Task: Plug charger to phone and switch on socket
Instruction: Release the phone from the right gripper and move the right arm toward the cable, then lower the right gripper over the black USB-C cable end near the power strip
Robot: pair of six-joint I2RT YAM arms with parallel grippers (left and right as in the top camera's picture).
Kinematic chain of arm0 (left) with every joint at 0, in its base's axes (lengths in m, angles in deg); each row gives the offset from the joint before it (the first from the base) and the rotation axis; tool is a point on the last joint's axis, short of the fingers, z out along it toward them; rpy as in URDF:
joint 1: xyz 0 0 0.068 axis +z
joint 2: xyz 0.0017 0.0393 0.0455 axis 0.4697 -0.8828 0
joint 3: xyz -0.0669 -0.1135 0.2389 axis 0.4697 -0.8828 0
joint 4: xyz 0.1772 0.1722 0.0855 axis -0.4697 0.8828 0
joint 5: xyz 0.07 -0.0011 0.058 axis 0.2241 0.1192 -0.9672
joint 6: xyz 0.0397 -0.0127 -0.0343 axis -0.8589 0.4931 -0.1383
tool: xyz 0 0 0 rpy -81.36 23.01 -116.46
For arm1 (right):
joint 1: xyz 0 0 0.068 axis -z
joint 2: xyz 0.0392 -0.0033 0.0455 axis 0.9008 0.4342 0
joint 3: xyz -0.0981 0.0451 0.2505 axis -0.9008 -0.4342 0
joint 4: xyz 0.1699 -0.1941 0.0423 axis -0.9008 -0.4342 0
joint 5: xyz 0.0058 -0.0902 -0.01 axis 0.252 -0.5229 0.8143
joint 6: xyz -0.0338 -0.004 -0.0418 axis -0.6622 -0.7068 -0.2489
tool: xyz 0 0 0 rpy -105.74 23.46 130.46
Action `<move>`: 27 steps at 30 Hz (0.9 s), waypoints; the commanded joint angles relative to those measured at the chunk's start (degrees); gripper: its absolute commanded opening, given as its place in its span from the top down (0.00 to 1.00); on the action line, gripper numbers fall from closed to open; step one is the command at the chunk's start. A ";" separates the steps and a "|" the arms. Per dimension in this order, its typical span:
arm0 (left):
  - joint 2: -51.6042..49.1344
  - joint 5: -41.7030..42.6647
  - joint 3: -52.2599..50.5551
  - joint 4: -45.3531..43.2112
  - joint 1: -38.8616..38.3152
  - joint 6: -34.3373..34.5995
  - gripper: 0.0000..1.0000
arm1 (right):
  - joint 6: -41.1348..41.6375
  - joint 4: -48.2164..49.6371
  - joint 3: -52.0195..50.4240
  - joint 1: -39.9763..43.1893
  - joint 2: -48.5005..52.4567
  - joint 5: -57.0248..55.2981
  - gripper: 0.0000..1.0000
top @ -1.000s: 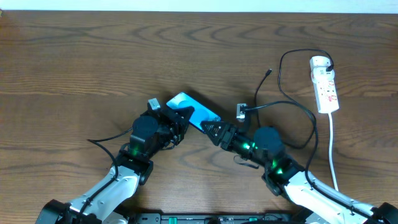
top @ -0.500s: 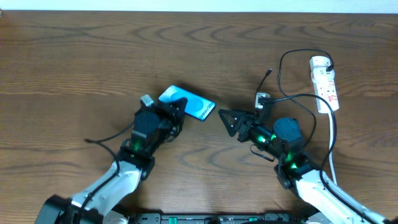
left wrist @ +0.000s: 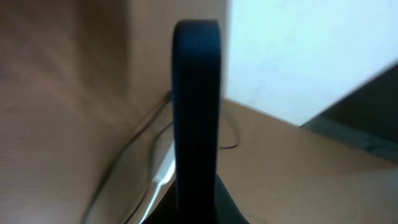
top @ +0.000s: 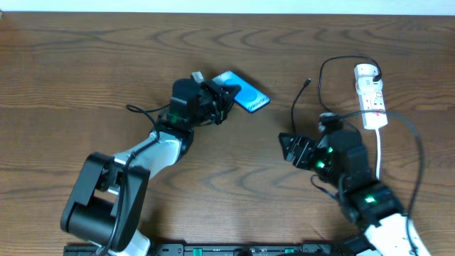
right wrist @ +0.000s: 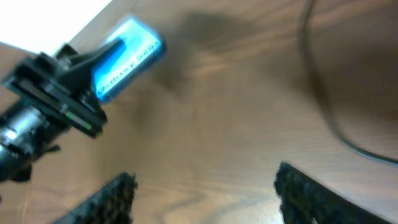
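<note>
The phone (top: 245, 96) sits above the middle of the table (top: 85, 64), clamped by its long side in the left tool (top: 226, 99), with its far end pointing toward the right side. From overhead it is a slim dark-framed slab, its bright blue screen facing up. The right wrist view shows the same blue face (right wrist: 127, 56) slanted, with a line of small dark text that is too blurred to read, and a soft shadow on the wood beside it. The left wrist view gives only the phone's thin dark edge (left wrist: 197, 112), upright and out of focus, so the screen cannot be seen there. The charger (top: 307, 84) lies well apart to the right, its small black tip free on the table and its cable looping toward the white plug on the socket (top: 372, 99) at the far right edge. The right tool (top: 283, 147) hovers between phone and socket with its fingers (right wrist: 106, 199) spread wide on nothing.
</note>
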 commanded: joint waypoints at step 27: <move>-0.39 40.11 1.18 2.54 3.32 -10.40 0.92 | -10.05 -28.48 41.35 1.03 37.59 -17.57 0.02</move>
